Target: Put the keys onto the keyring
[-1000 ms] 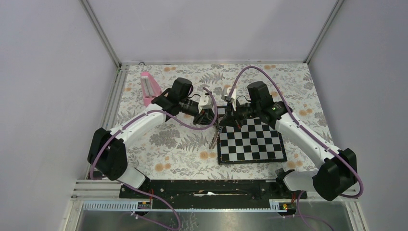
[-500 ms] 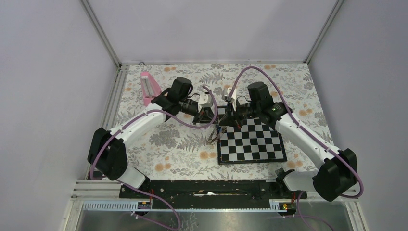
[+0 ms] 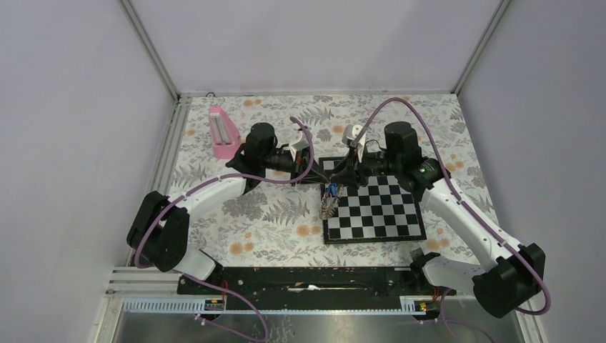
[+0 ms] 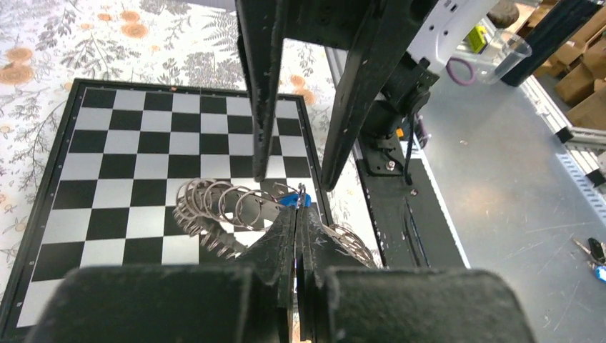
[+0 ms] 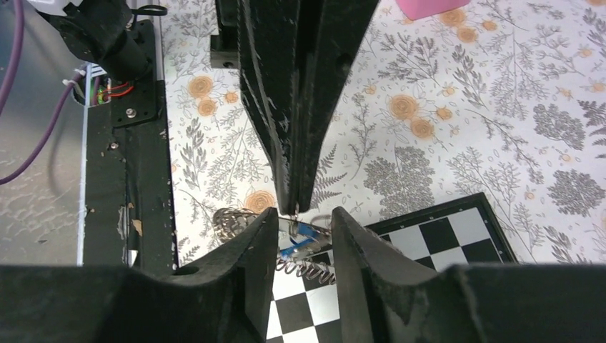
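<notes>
While held, keyring (image 3: 329, 206) at chessboard (image 3: 379, 214) edge

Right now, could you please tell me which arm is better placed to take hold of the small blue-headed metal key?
Likely the right arm: its jaws stand open with the small blue-headed metal key between them, while the left arm's jaws are shut on the dark-grey looped metal keyring.
</notes>
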You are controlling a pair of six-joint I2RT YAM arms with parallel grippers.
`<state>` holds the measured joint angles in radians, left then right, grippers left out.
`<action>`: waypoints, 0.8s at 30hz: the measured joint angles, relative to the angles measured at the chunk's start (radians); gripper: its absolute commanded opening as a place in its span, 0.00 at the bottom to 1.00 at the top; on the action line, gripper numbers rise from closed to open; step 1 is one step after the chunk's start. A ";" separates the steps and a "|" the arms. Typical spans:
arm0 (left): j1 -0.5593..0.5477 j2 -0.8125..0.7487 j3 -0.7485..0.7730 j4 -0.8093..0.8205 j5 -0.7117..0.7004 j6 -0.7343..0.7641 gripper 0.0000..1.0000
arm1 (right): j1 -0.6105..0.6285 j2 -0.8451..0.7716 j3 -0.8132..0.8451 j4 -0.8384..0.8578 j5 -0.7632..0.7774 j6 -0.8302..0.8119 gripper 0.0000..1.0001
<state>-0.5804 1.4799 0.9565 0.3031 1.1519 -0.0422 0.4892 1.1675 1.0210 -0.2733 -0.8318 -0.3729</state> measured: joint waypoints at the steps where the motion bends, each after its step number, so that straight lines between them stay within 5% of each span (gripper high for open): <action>1: 0.002 -0.002 -0.006 0.026 0.003 -0.027 0.00 | -0.006 -0.003 -0.002 0.002 0.000 0.003 0.44; 16: 0.013 -0.021 -0.032 0.213 0.029 -0.164 0.00 | -0.044 -0.043 -0.063 -0.002 -0.052 -0.015 0.49; 24: 0.013 -0.021 -0.055 0.286 0.029 -0.222 0.00 | -0.045 -0.043 -0.095 0.033 -0.087 -0.001 0.34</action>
<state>-0.5671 1.4590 0.9020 0.5892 1.1809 -0.2638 0.4438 1.1248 0.9260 -0.2401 -0.9188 -0.3740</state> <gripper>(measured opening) 0.010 0.415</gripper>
